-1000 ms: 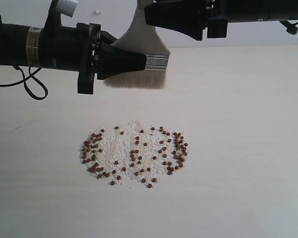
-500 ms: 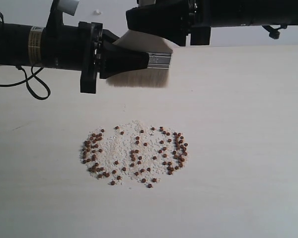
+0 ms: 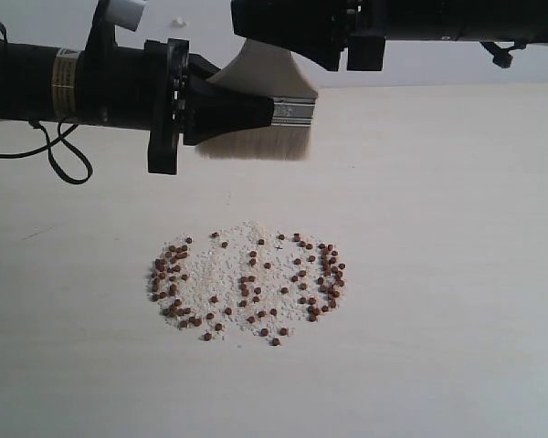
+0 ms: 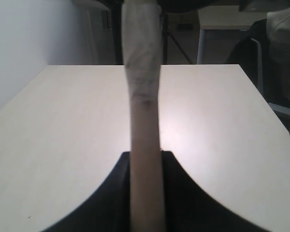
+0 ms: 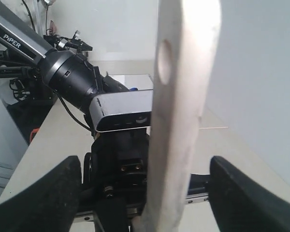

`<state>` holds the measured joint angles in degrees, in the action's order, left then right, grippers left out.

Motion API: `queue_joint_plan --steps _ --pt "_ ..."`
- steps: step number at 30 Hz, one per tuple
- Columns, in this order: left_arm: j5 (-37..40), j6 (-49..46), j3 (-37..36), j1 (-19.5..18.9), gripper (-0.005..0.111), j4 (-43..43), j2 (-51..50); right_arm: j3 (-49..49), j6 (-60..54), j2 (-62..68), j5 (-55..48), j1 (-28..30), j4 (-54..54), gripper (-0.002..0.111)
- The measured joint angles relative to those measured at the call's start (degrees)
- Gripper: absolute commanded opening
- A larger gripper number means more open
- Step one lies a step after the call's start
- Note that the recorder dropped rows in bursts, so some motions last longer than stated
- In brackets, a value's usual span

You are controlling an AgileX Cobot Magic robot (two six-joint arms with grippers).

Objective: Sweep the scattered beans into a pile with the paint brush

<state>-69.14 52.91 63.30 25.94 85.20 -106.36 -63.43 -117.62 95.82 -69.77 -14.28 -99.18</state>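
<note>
The beans (image 3: 247, 283) lie spread in a rough oval on the table, mixed with pale crumbs (image 3: 226, 260). Above and behind them hangs the paint brush (image 3: 256, 143), bristles down and clear of the table. My left gripper (image 3: 248, 114) is shut on it at the silver ferrule. The left wrist view shows the brush (image 4: 145, 121) edge-on, pinched in the left gripper (image 4: 146, 193). My right gripper (image 3: 288, 36) is at the handle's top. The right wrist view shows the handle (image 5: 183, 96), with its end hole, between the right gripper's (image 5: 144, 166) open fingers (image 5: 43, 193), touching neither.
The light wooden table (image 3: 457, 274) ends at a back edge just behind the brush. A black cable (image 3: 64, 162) loops down from the left arm. Beyond the table's far end stand another table and a chair (image 4: 280, 72).
My right gripper has slid left along the top of the view, over the brush handle. The left gripper and brush shifted slightly right, then held still. The beans have not moved.
</note>
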Motion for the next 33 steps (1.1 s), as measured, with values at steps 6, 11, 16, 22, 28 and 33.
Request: queue_joint_plan --steps 6,11,16,22,28,33 --pt "0.0 -0.1 0.0 0.0 0.000 -1.8 0.0 0.0 0.0 0.0 0.0 0.0 0.0 0.062" --pt "0.0 -1.2 0.0 0.0 0.000 -2.1 0.0 0.0 0.0 0.0 0.0 0.0 0.0 0.059" --pt "0.0 -1.5 0.0 0.0 0.000 -2.1 0.0 0.0 0.0 0.0 0.0 0.0 0.0 0.042" --pt "0.0 -1.7 0.0 0.3 0.000 -2.1 0.0 0.0 0.0 0.0 0.4 0.0 -0.2 0.028" --pt "-0.1 -1.7 0.0 0.9 0.000 -2.1 0.0 0.0 -0.1 0.0 0.3 0.0 -0.3 0.024" --pt "-0.1 -1.7 0.0 1.6 0.000 -2.1 -0.1 0.0 -0.1 0.0 0.3 0.0 -0.3 0.020"
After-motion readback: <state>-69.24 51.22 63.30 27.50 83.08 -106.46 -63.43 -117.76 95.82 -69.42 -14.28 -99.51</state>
